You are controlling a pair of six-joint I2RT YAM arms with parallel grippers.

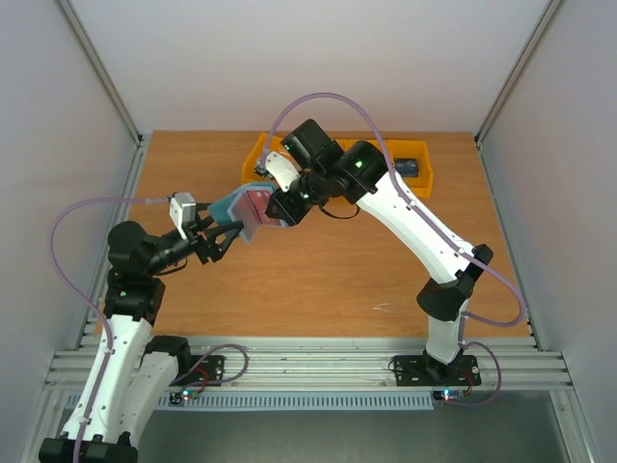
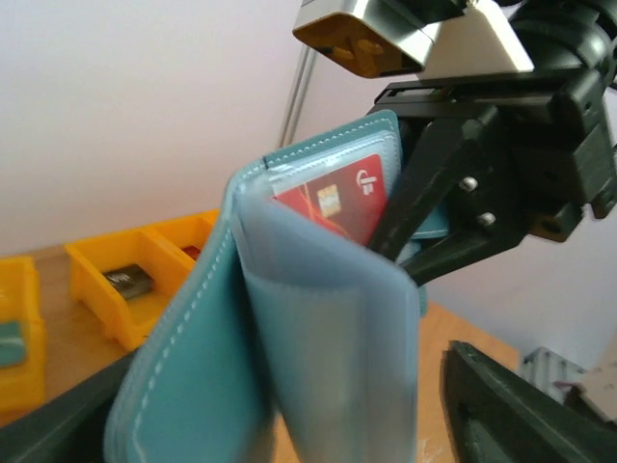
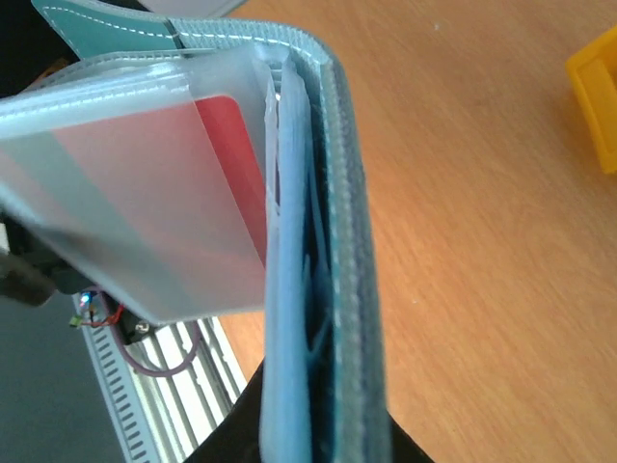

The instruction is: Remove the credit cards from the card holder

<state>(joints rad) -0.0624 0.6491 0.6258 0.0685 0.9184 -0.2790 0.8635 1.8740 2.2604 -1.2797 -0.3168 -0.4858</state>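
The teal card holder [image 1: 243,214] is held open in the air above the table, between both arms. My right gripper [image 1: 283,206] is shut on its cover and inner pockets; in the right wrist view the holder [image 3: 342,289] runs down between the dark fingers of that gripper [image 3: 318,439]. A red credit card [image 3: 236,164] sits in a clear sleeve that fans out to the left. In the left wrist view the red card [image 2: 337,198] shows in the top pocket of the holder [image 2: 193,386]. My left gripper [image 2: 280,410] is open around the holder's lower part, with table showing beside its right finger [image 2: 511,415]. No other cards show.
Yellow bins [image 1: 416,172] stand at the back of the wooden table [image 1: 318,289], partly behind the right arm. They also show in the left wrist view [image 2: 106,289], one holding a small dark item [image 2: 127,280]. A bin corner [image 3: 598,96] shows at the right.
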